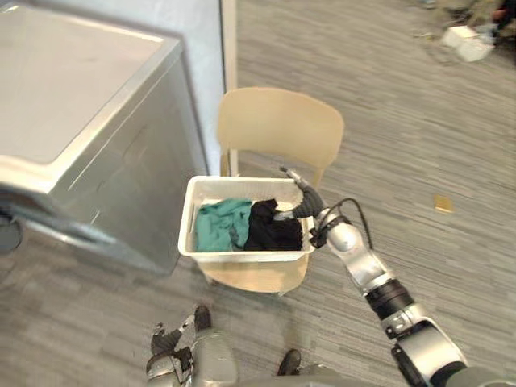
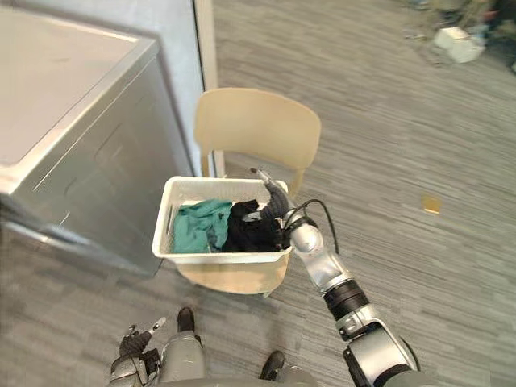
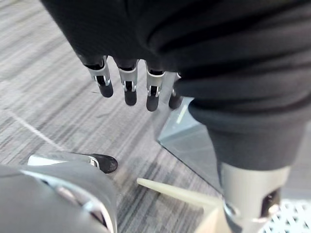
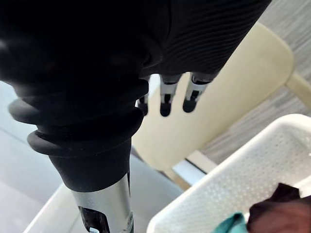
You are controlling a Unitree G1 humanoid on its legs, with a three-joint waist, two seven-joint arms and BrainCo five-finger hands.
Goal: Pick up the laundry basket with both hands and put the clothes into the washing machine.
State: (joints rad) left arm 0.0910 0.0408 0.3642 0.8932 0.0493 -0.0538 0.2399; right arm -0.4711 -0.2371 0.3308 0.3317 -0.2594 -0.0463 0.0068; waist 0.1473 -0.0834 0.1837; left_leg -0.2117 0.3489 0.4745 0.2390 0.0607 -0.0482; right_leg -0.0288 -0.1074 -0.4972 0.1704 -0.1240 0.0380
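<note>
Grey striped carpet floor [image 1: 403, 121] runs across the room, with a silver washing machine [image 1: 72, 105] standing at the left and a pale beige chair [image 1: 278, 125] just beside its front corner. The white laundry basket [image 1: 242, 255] sits on the chair's seat, its perforated walls upright, and it is not lifted. Inside it a teal garment [image 1: 219, 224] lies on the left side and a black garment [image 1: 270, 230] on the right, the two touching in the middle. The right robot hand [image 1: 305, 197] reaches in over the basket's right rim near the far corner, just above the black garment; its fingers [image 4: 166, 99] are straight and released, clasping nothing, and whether it touches the rim cannot be told. The left robot hand [image 1: 165, 343] hangs low by the robot's body, well apart from the basket, its fingers [image 3: 127, 87] relaxed and released over the carpet. A small tan scrap [image 1: 443, 204] lies on the floor to the right.
</note>
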